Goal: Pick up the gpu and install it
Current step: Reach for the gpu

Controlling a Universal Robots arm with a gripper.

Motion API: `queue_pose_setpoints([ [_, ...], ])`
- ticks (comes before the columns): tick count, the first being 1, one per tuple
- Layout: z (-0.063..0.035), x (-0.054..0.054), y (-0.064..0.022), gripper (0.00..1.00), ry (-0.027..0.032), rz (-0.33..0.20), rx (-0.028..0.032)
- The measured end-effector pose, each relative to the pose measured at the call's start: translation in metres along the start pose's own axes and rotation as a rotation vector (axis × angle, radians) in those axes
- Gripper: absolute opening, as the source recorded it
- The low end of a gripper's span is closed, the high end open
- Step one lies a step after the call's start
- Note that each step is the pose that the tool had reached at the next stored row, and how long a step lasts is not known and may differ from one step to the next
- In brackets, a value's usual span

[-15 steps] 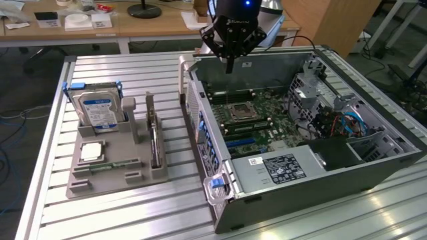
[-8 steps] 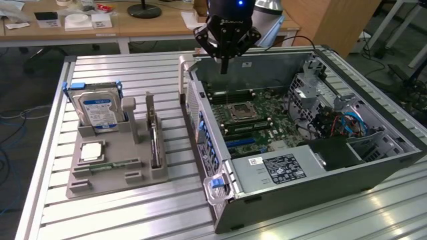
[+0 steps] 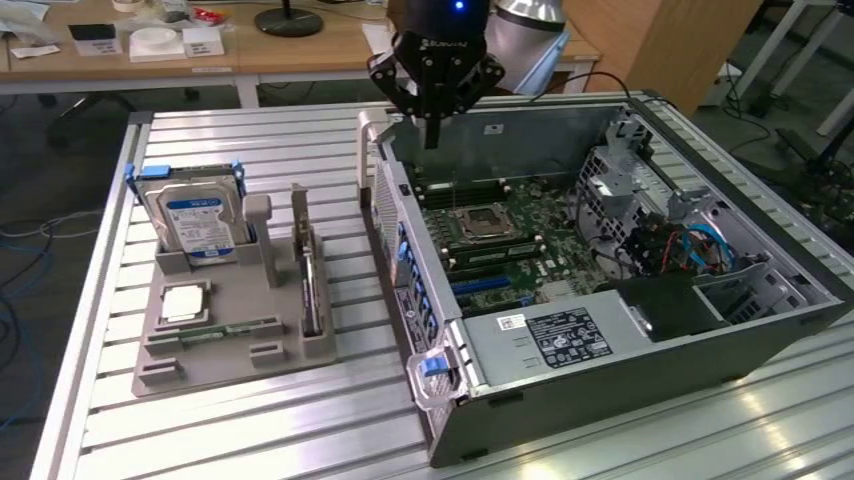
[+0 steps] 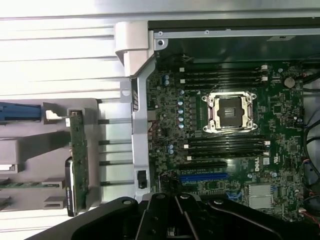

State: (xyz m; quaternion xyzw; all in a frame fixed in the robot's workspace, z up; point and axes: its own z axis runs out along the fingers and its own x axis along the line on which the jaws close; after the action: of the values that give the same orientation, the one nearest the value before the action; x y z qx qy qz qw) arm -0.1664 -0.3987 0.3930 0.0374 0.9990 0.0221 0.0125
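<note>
Above the rear corner of the open computer case (image 3: 641, 385), the gripper (image 3: 430, 132) hangs clenched and empty. The gpu (image 3: 310, 272) stands on edge in the grey holder (image 3: 200, 352) on the table (image 3: 267, 140). It is apart from the gripper, toward the exterior view's left and lower. Its long axis runs roughly parallel to the case's adjacent wall.

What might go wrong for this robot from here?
The thin green gpu card stands on edge in a grey holder; an off-centre grab might tilt or jam it. The open computer case's wall rises between holder and green motherboard, so a carried card might strike it. The black gripper hangs near that wall.
</note>
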Motion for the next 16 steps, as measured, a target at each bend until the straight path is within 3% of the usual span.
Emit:
queue_pose_setpoints([
  [16, -0.0015, 0.058, -0.0041, 0.11, -0.0015, 0.001, 0.0],
])
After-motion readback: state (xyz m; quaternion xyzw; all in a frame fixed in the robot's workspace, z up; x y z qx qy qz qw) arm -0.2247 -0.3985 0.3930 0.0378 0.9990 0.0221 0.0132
